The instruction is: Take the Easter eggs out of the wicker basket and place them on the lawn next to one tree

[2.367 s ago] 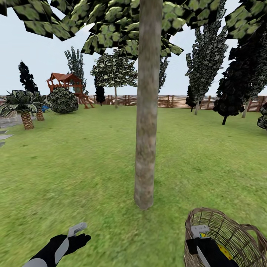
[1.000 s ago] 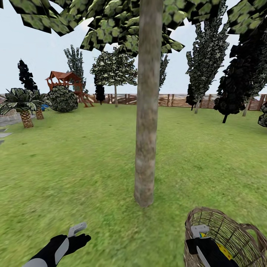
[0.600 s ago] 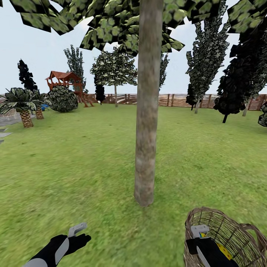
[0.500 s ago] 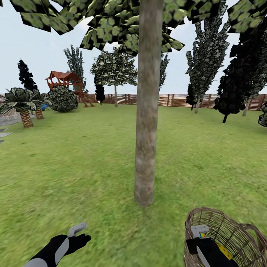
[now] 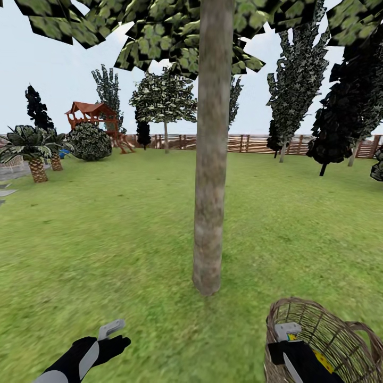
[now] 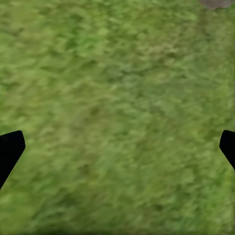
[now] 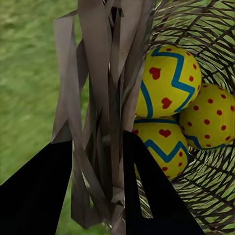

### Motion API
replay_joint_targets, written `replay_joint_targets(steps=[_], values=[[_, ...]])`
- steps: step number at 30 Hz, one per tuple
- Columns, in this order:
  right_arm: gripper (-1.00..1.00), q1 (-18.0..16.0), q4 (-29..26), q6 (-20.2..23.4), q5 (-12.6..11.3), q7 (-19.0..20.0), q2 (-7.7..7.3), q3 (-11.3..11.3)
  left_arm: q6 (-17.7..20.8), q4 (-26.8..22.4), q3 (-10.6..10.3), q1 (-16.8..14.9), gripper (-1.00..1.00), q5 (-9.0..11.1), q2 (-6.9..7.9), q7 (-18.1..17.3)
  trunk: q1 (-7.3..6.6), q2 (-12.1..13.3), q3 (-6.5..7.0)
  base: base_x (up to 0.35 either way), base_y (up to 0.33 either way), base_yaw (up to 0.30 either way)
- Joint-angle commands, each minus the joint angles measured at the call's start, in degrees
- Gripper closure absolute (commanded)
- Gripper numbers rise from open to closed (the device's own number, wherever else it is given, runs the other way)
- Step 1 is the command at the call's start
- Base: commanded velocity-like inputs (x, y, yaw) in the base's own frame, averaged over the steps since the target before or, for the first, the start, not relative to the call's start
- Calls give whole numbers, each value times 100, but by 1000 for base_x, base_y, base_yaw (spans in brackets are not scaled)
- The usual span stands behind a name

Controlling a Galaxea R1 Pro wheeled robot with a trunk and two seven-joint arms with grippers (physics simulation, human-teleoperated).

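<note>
The tree [image 5: 210,186] stands straight ahead, its grey-brown trunk meeting the lawn [image 5: 106,239] close in front of me. The wicker basket [image 5: 324,332] is at the bottom right, nearer to me than the trunk's foot. My right gripper [image 5: 287,334] is shut on the basket's woven rim [image 7: 98,98]. In the right wrist view, three Easter eggs lie inside: one [image 7: 169,81], another [image 7: 213,117] and a third [image 7: 161,147]. A yellow bit of egg [image 5: 323,360] shows in the head view. My left gripper [image 5: 110,331] hangs open over bare grass, its fingertips [image 6: 10,149] wide apart.
Short palms [image 5: 34,154], a round bush [image 5: 90,142] and a red play structure [image 5: 93,116] stand far left. Dark narrow trees [image 5: 340,117] line the right. A slatted wooden fence [image 5: 255,144] closes the back. Grey paving slabs [image 5: 4,194] show at the left edge.
The whole picture has shifted a little, so the camera has moved slightly. Both grippers and the basket keep their places relative to me.
</note>
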Motion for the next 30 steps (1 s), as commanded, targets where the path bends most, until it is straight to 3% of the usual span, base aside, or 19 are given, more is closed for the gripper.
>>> replay_joint_targets(steps=[1,30], values=[[100,-5,-10,35,30,-38,-6,34,41,-7,32,-2,-100,21,-2,-15,23,-47,-26,0,0,0],[100,-5,-10,11,49,-47,6,34,41,3,32,-2,-100,20,-7,-6,660,-1210,-547,0,0,0]])
